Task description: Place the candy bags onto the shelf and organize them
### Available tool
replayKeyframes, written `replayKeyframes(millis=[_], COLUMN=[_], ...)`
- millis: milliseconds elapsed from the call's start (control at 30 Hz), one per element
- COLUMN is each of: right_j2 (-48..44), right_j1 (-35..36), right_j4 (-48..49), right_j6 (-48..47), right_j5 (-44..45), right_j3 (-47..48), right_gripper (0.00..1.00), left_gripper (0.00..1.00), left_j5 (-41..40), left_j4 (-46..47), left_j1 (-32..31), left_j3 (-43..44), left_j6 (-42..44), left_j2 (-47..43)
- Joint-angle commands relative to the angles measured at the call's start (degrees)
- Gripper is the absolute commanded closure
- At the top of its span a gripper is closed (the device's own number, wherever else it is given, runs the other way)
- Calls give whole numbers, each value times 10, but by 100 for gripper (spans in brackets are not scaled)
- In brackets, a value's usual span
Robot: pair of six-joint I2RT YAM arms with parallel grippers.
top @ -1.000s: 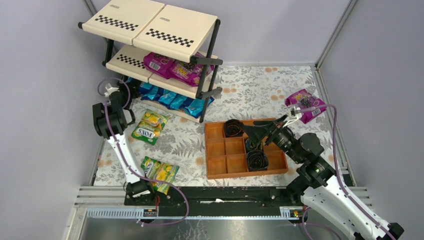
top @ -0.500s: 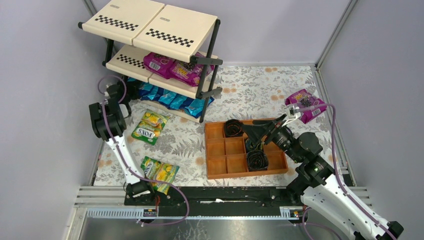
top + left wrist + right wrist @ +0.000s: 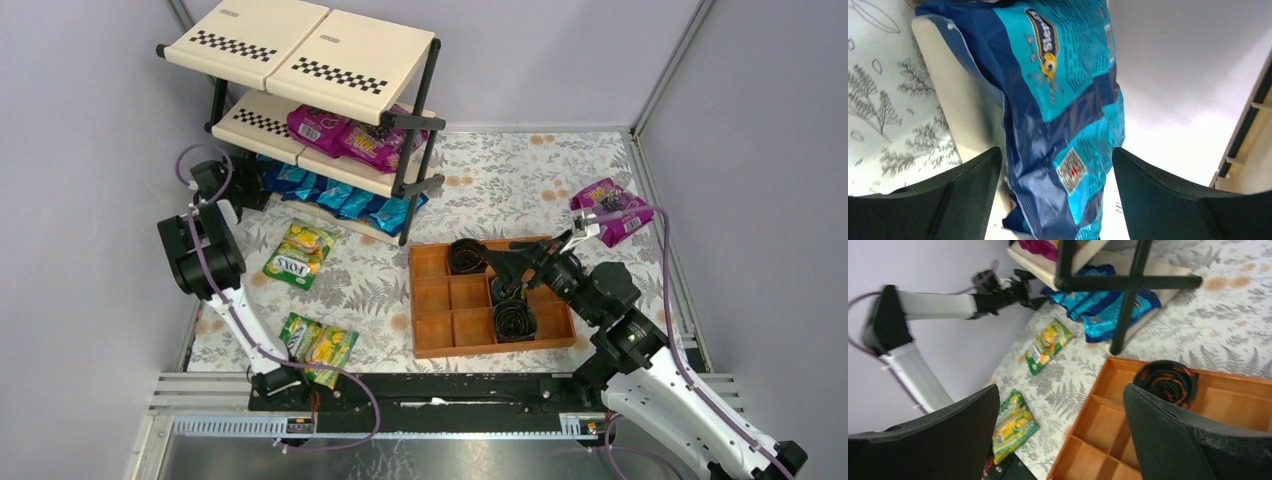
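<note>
The shelf [image 3: 300, 62] stands at the back left. Magenta candy bags [image 3: 345, 135] lie on its middle tier and blue ones [image 3: 340, 197] on the bottom tier. My left gripper [image 3: 250, 187] is at the left end of that bottom tier. It is open, fingers either side of a blue bag [image 3: 1063, 115] that rests on the cream panel [image 3: 955, 115]. Two green-yellow bags [image 3: 298, 252] [image 3: 318, 345] lie on the table, and a purple one [image 3: 610, 208] at the far right. My right gripper [image 3: 500, 255] hovers open and empty over the orange tray [image 3: 430, 300].
The orange-brown tray holds dark coiled rolls [image 3: 515, 320] [image 3: 1165, 380]. A black shelf post [image 3: 1128, 305] stands near the tray's far corner. The left arm [image 3: 933, 305] runs along the left wall. Grey walls close in both sides of the floral tabletop [image 3: 520, 180].
My left gripper has opened wide and let go of the blue bag on the bottom tier, and its arm has swung a little left. The right arm has hardly moved.
</note>
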Motion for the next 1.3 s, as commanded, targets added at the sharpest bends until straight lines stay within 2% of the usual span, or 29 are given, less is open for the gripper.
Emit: replayKeyframes(millis=[0, 100, 333, 500, 700, 867, 1067, 1167, 1267], right_j2=[24, 37, 61, 76, 146, 232, 315, 344, 361], right_j1=[-2, -2, -2, -2, -2, -2, -2, -2, -13], right_j4=[-49, -65, -86, -91, -117, -173, -220, -229, -230], right_j6=[-44, -51, -44, -41, -74, -130, -174, -176, -148], right_j5=[26, 23, 5, 1, 25, 96, 240, 251, 232], right_j3=[37, 48, 52, 47, 71, 134, 185, 202, 214], right_gripper=[0, 0, 0, 0, 0, 0, 0, 0, 0], left_gripper=[12, 4, 1, 1, 1, 1, 1, 1, 1], left_j5=[8, 30, 79, 103, 118, 118, 162, 137, 123], left_j4=[-17, 30, 83, -14, -168, -190, -237, -252, -269], left_j1=[9, 13, 13, 6, 1, -53, -161, -214, -225], left_j3=[-49, -142, -334, -398, -385, -372, -320, -302, -296], left_j6=[28, 10, -36, 42, 166, 191, 258, 295, 319], left_j2=[-92, -170, -321, -424, -506, -546, -487, -480, -478])
